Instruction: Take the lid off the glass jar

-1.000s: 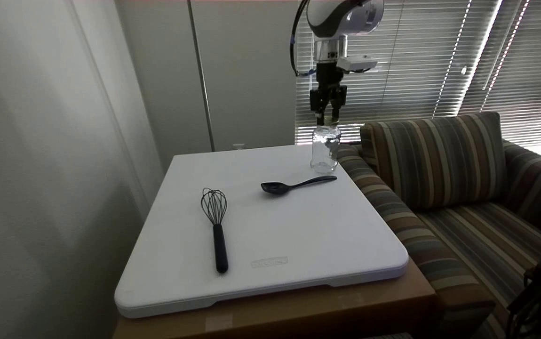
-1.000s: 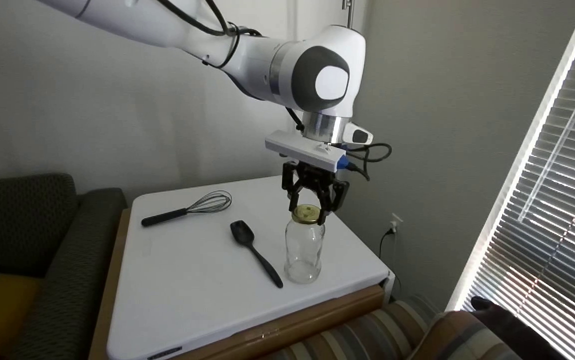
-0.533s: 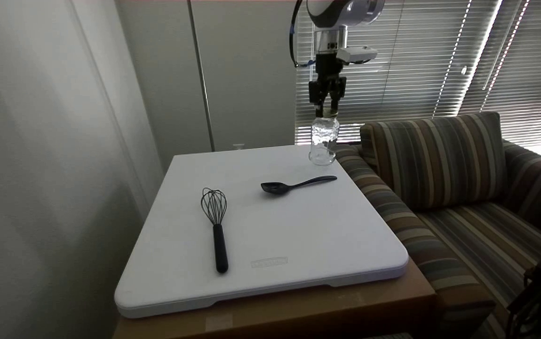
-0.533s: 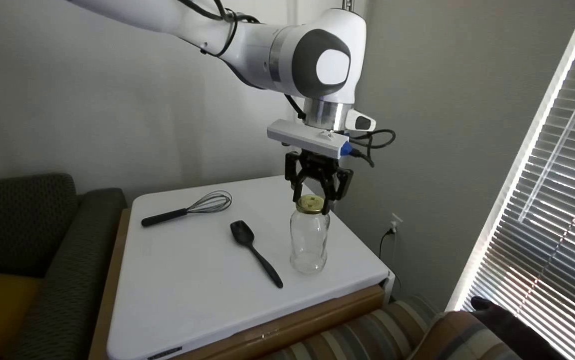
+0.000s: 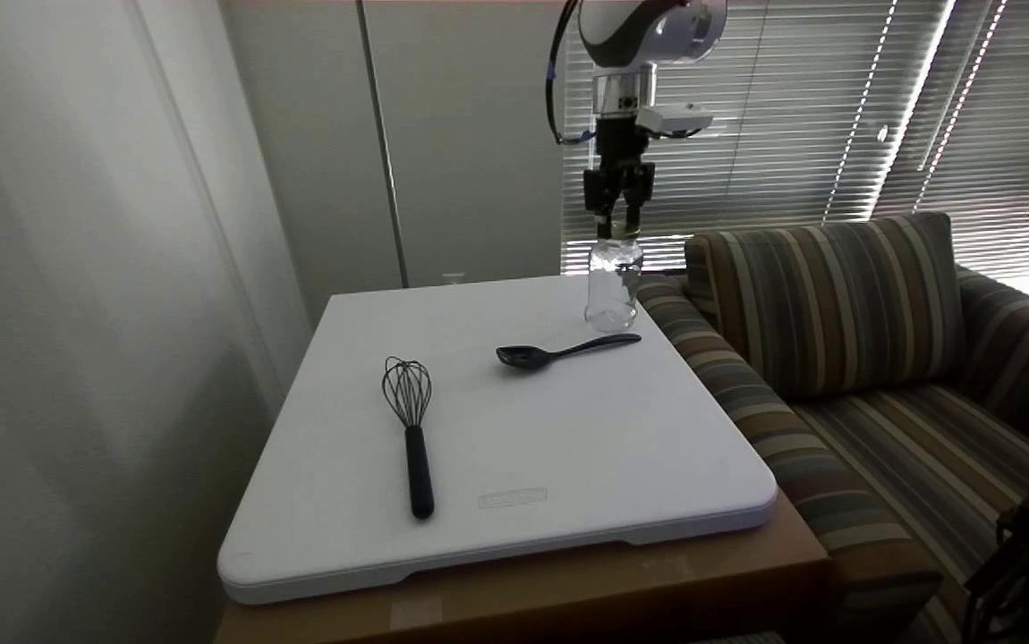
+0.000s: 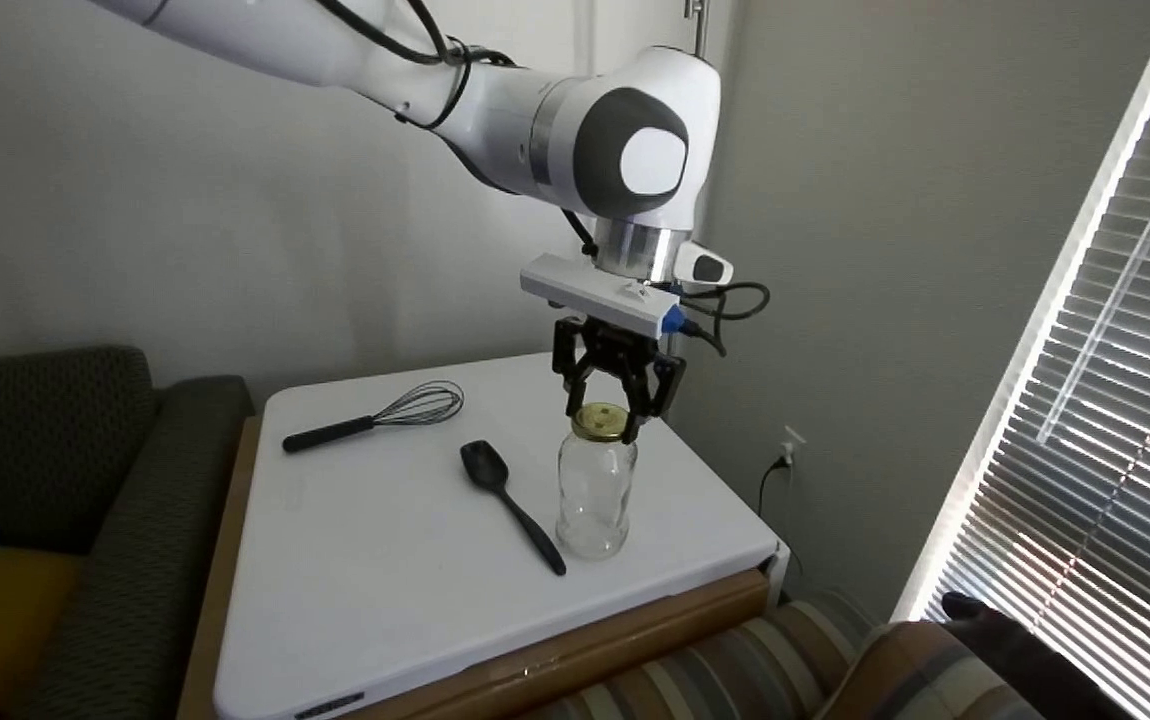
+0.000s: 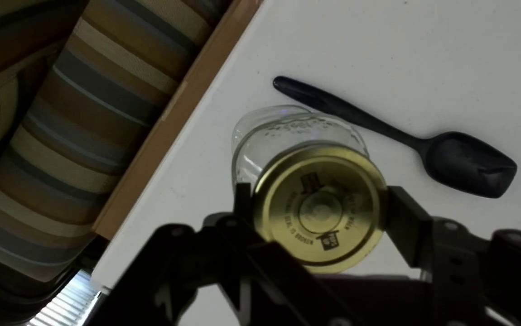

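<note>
Across the lid (image 7: 319,210), fingers (image 7: 407,226) clasp opposite edges, likely the surest hold: probably stiff, slick; glass jar (image 6: 596,500) presumably fragile.

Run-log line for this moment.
black claw: closed on round gold metal lid | lid: atop clear cylindrical glass jar | removal: pending

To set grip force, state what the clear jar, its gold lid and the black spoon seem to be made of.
Clear jar: apparently glossy glass, judging by its see-through wall and bright glints.
Gold lid: likely coated metal, glossy, from its metallic sheen, concentric ridges and printed lettering.
Black spoon: probably satin nylon or silicone; its uniform dark surface and soft highlights don't settle which.
</note>
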Controlling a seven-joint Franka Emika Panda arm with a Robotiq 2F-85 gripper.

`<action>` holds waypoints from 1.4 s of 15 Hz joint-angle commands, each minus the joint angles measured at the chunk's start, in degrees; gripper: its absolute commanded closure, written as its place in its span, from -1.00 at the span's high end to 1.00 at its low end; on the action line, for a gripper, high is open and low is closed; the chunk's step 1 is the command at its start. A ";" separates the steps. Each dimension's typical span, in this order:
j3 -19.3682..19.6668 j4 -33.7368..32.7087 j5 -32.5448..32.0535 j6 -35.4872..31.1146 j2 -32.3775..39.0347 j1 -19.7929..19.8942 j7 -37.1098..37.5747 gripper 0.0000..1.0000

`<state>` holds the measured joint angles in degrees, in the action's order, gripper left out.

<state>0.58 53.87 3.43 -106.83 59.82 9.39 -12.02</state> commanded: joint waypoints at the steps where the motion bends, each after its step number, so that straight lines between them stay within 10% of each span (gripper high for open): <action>1: -1.09 0.72 0.64 1.41 -0.13 0.26 -1.12 -0.06; 21: -1.53 0.54 -2.80 0.01 -0.31 -0.22 -20.13 -0.06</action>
<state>-0.46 53.50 0.36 -104.93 60.12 8.70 -30.63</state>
